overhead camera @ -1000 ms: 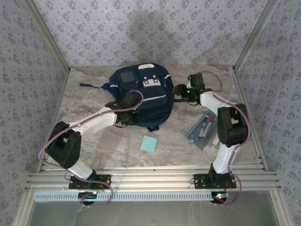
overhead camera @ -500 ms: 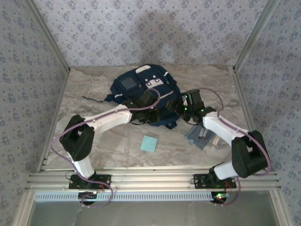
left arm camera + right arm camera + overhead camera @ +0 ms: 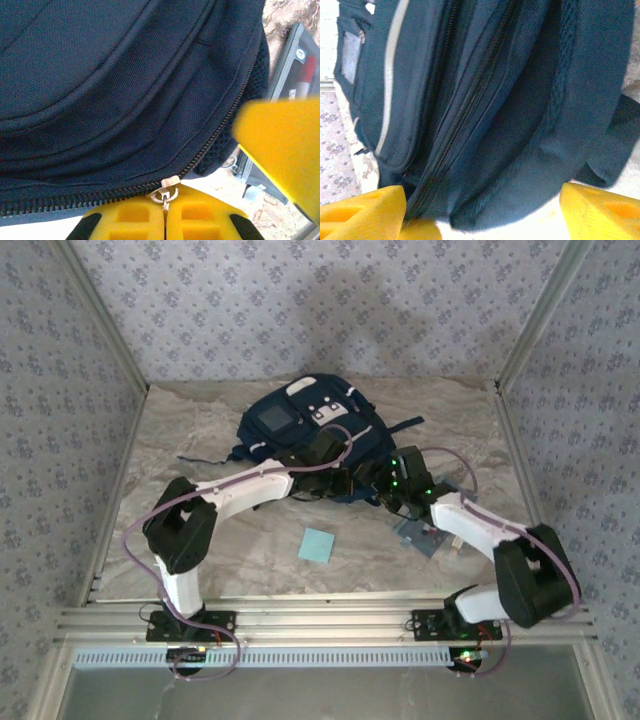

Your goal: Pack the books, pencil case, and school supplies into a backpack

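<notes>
the left claw (image 3: 165, 210) pinches the zipper pull (image 3: 168, 192) of the backpack (image 3: 290, 420) on the bench (image 3: 185, 465), to drag it open (my guess); the right claw (image 3: 480, 215) gapes wide around the bag's edge, probably bracing it.

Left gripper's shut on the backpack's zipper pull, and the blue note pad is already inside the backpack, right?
No. The left gripper is shut on the zipper pull, but the note pad lies on the table, outside the backpack; the top external view shows it.
</notes>
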`<control>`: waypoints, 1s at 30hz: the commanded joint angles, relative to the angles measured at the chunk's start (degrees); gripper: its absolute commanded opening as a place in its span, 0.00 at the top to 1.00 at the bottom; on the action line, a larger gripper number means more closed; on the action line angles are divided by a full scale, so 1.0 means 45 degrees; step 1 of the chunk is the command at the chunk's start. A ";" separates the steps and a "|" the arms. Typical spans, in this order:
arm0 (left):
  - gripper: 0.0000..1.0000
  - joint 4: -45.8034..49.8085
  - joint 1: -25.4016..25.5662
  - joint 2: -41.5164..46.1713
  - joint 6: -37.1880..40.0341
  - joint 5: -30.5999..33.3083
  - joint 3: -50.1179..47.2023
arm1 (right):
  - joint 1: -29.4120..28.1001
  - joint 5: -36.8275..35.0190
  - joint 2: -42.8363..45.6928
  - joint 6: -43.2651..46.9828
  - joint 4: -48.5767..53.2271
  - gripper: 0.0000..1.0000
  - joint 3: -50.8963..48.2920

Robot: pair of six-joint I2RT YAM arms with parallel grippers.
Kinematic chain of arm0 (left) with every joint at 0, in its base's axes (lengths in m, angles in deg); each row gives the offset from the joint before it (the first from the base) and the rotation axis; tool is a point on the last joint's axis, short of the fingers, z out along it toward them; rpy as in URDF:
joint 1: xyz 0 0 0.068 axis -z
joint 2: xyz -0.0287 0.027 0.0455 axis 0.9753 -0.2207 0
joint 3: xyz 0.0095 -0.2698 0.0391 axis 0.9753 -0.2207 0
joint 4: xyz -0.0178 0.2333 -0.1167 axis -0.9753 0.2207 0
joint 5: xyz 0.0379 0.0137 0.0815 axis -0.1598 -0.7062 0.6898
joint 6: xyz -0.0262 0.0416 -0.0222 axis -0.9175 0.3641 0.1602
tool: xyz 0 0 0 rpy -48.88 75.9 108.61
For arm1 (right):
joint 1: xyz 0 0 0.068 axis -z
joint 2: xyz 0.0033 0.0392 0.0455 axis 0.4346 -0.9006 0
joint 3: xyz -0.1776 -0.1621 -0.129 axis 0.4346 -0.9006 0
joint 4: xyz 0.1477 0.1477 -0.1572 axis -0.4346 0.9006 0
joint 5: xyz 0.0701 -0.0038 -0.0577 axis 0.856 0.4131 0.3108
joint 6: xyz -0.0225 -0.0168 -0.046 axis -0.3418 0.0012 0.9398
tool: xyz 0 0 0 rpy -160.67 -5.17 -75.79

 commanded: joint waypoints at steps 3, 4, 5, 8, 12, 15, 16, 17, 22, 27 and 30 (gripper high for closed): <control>1.00 -0.0903 0.0196 0.0463 -0.0088 -0.1136 0.0323 | -0.0089 -0.0338 -0.1857 -0.0610 -0.2030 0.26 0.1038; 1.00 -0.0928 0.0196 0.0508 -0.0034 -0.1190 0.0262 | -0.0074 -0.0196 -0.2161 -0.0681 -0.2393 0.38 0.1056; 1.00 -0.0899 0.0196 0.0547 0.0038 -0.1191 0.0227 | -0.0089 -0.0153 -0.2334 -0.0704 -0.2628 0.54 0.1062; 1.00 -0.0305 0.0159 0.0648 0.0588 -0.0836 0.0216 | -0.0088 -0.0353 -0.2379 -0.0388 -0.2458 1.00 0.0951; 1.00 0.1211 -0.0355 0.0750 0.1885 -0.0024 0.0084 | 0.0033 -0.1057 -0.1673 0.0822 -0.1108 1.00 0.0874; 1.00 0.2208 -0.1198 0.0905 0.2509 0.0071 -0.0319 | 0.0325 -0.1260 -0.1268 0.1667 -0.0351 1.00 0.0897; 1.00 0.2371 -0.1522 0.1022 0.2649 0.0098 -0.0522 | 0.0477 -0.1232 -0.1189 0.1884 -0.0181 1.00 0.0887; 1.00 0.2484 -0.1808 0.1112 0.2748 0.0096 -0.0691 | 0.0598 -0.1159 -0.1150 0.2024 -0.0051 1.00 0.0892; 1.00 0.2637 -0.3062 0.1526 0.3142 0.0606 -0.1140 | 0.0944 -0.0910 -0.1020 0.2762 0.0569 1.00 0.0923; 1.00 0.2110 -0.4043 0.1064 0.3171 0.1663 -0.0968 | 0.0768 -0.0750 -0.0778 0.3274 0.1113 1.00 0.0887; 1.00 0.1901 -0.4701 0.0564 0.2853 0.2413 -0.0772 | 0.0689 -0.0781 -0.0577 0.3528 0.1332 1.00 0.0738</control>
